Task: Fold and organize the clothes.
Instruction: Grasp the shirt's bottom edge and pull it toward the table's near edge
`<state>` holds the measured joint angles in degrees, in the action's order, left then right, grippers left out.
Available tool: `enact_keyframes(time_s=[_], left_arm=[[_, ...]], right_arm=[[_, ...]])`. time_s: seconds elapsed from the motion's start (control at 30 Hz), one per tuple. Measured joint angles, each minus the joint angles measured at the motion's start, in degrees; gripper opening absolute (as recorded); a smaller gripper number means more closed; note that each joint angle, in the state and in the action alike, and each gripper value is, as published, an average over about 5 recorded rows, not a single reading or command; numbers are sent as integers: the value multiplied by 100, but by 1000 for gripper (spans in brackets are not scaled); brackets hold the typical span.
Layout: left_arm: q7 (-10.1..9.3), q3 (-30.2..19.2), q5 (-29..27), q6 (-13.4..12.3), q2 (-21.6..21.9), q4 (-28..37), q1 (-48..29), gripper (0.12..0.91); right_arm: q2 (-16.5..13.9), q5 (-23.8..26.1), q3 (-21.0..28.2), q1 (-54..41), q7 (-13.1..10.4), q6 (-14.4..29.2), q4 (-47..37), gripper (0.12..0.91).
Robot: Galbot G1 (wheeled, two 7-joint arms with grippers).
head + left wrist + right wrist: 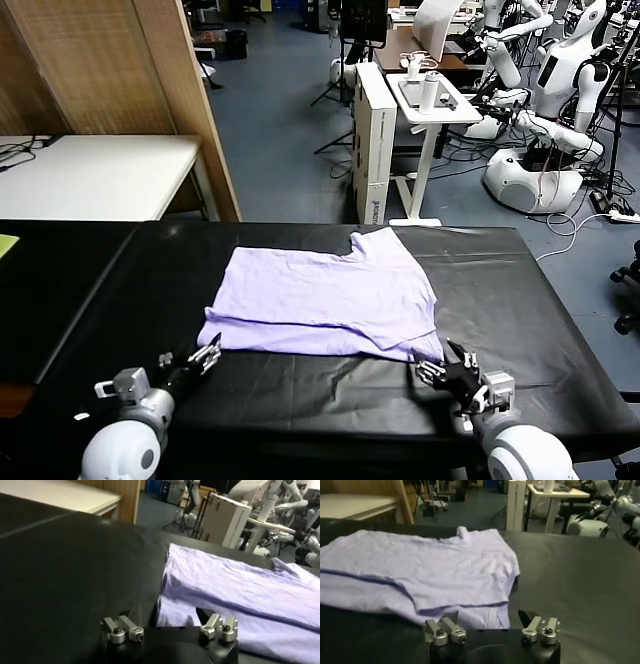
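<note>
While the T-shirt lies partly folded: progress is midway.
T-shirt: spread on the black table, one layer doubled over.
Left gripper: fingers apart at the near left corner.
Right gripper: fingers apart at the near right corner.
Left to do: further folds, tidying.

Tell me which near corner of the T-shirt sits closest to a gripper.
The near right corner of the T-shirt, which the right gripper nearly touches. The left gripper sits just off the left corner, a bit farther away.
</note>
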<state>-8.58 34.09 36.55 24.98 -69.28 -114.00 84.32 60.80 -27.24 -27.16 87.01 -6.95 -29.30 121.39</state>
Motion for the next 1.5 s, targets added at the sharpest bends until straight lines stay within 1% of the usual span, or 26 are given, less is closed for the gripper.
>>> enact_keyframes(time_s=[0.03,0.1,0.13,0.2,0.23,0.47,0.63,0.87,0.9,0.97,1.0,1.07,1.1,1.13,1.2,1.23,1.3,1.33,1.37,1.43,1.47,1.5], left_arm=[[1,-2,0,0,-4,2,6,447],[0,-9,1,0,-14,-2,16,296],[-1,-14,0,0,-19,-6,23,240],[-2,-23,-5,0,-24,-19,42,167],[-3,-27,-9,0,-25,-25,56,150],[-27,-3,-50,0,49,-167,241,146],[-71,98,-49,1,128,-368,473,146],[-166,291,-124,41,164,-764,1009,146],[-169,314,-152,45,161,-820,1099,146],[-172,355,-203,49,151,-925,1280,146],[-173,373,-224,51,147,-973,1370,146],[-173,410,-261,52,139,-1059,1540,166],[-173,428,-272,51,135,-1099,1620,194],[-173,444,-280,49,131,-1134,1694,241],[-174,469,-288,45,115,-1201,1820,345],[-174,476,-293,45,106,-1228,1868,421],[-183,480,-330,59,79,-1275,1936,535],[-196,480,-354,78,65,-1296,1961,611],[-217,480,-381,111,51,-1318,1984,668],[-275,481,-424,208,28,-1372,2033,786],[-301,485,-440,272,22,-1402,2058,829],[-321,494,-455,349,20,-1436,2084,857]], right_arm=[[-5,5,-8,21,-7,-7,18,286],[-20,13,-27,62,-28,-30,57,191],[-28,15,-37,87,-43,-47,80,162],[-44,19,-59,145,-84,-94,136,140],[-50,19,-75,183,-112,-128,177,140],[-54,19,-212,531,-286,-533,583,139],[-17,78,-308,842,-306,-830,925,139],[28,174,-344,1237,-374,-1028,1220,139],[29,175,-346,1278,-389,-1050,1249,147],[35,174,-349,1352,-410,-1082,1306,199],[40,173,-350,1384,-417,-1094,1332,244],[47,169,-357,1444,-429,-1131,1391,364],[48,165,-365,1472,-432,-1160,1422,421],[45,161,-377,1500,-432,-1197,1455,497],[33,148,-412,1563,-429,-1257,1531,611],[23,140,-432,1596,-430,-1276,1572,687],[3,119,-479,1668,-438,-1288,1665,790],[-7,105,-504,1705,-442,-1288,1714,840],[-18,85,-534,1746,-447,-1288,1768,870],[-37,10,-599,1817,-449,-1289,1876,897],[-46,-47,-636,1838,-450,-1289,1930,902],[-58,-124,-678,1846,-453,-1289,1979,904]])
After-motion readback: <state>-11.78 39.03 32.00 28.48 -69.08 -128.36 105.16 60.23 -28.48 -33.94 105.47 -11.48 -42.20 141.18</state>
